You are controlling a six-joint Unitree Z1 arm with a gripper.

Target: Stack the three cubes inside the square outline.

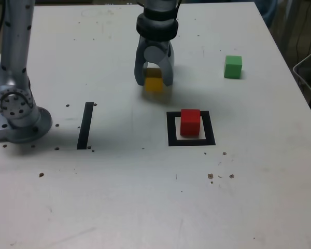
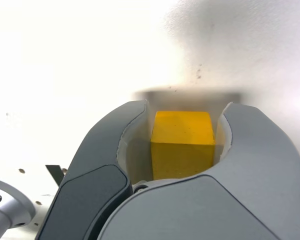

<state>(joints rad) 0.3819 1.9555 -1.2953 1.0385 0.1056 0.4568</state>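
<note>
A yellow cube (image 1: pixel 153 85) sits between the two grey jaws of my gripper (image 1: pixel 154 81), behind the square outline and toward the exterior view's left of it. In the wrist view the jaws press against both sides of the yellow cube (image 2: pixel 182 145), so the gripper (image 2: pixel 185 107) is shut on it. The cube looks to be at table level. A red cube (image 1: pixel 190 122) stands inside the black square outline (image 1: pixel 171 129). A green cube (image 1: pixel 232 66) lies alone at the back on the exterior view's right.
A straight black strip (image 1: pixel 85 125) lies on the white table (image 1: pixel 145 197) at the exterior view's left. Beside it stands the arm's grey base (image 1: pixel 18 114). Small dark specks dot the tabletop. The table's right edge (image 1: pixel 300 93) runs close to the green cube.
</note>
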